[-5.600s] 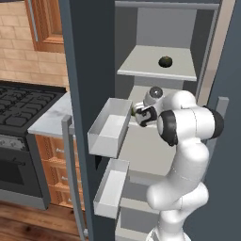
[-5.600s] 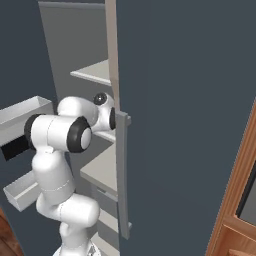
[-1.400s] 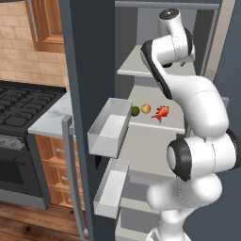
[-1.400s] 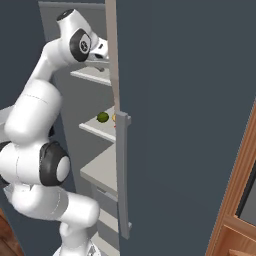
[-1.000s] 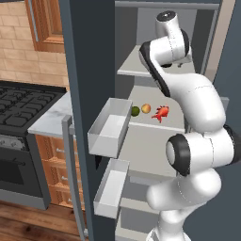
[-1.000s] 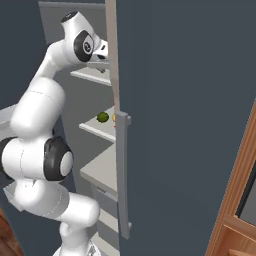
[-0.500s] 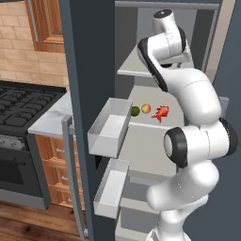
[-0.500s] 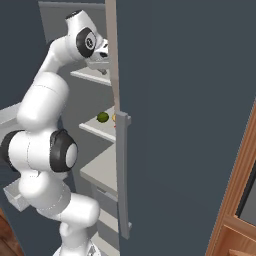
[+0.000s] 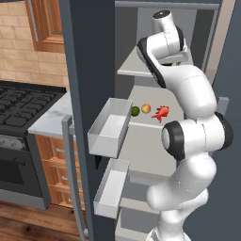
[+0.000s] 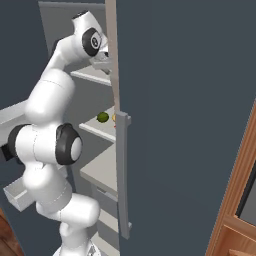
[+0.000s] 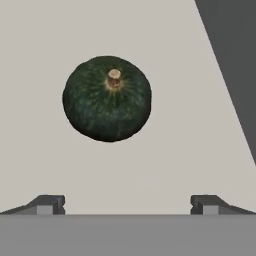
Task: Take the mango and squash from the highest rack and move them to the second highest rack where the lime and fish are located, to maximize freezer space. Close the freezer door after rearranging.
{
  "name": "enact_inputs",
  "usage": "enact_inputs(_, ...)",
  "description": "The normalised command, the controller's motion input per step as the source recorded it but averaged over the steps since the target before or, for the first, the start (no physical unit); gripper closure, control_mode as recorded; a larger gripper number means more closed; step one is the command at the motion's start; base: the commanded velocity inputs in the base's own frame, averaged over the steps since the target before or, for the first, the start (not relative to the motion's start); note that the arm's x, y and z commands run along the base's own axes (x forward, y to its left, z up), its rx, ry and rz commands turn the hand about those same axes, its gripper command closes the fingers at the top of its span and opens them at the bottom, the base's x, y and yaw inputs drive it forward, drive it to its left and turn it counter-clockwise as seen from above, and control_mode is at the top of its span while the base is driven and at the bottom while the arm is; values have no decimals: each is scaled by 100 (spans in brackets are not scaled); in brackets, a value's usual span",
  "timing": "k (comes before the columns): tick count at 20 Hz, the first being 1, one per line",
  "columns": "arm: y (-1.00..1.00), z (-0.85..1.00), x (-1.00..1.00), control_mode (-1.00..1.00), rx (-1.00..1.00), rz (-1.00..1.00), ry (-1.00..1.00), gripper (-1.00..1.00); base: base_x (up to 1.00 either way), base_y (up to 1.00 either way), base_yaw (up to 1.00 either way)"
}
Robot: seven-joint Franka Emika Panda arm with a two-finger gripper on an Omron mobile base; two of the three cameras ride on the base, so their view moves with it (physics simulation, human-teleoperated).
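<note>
Arm's reached top rack; claw wide open, empty, above squash.

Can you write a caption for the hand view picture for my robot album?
The open tool hovers over a dark green squash with a tan stem, sitting on a pale grey freezer shelf.

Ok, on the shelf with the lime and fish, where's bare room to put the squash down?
In the left base view the lime, mango and fish crowd the front of the second shelf in a row. The broad back stretch between them and the shelf's back edge is bare. The squash sits on the top shelf ahead of the open hand.
</note>
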Motion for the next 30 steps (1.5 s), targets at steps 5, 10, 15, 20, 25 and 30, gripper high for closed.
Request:
enact_inputs(5, -27, -17, 22, -100, 3, 0, 1, -100, 0, 0, 0)
enact_inputs(10, -12, -13, 36, -100, 15, 8, 0, -100, 0, 0, 0)
enact_inputs(15, -1, -12, 39, -100, 13, 10, 0, -100, 0, 0, 0)
enact_inputs(20, 0, -13, 44, -100, 3, 7, 0, -100, 0, 0, 0)
enact_inputs(25, -1, -16, 33, -100, 0, 3, 0, -100, 0, 0, 0)
enact_inputs(30, 0, -31, 14, -100, 0, 1, 0, -100, 0, 0, 0)
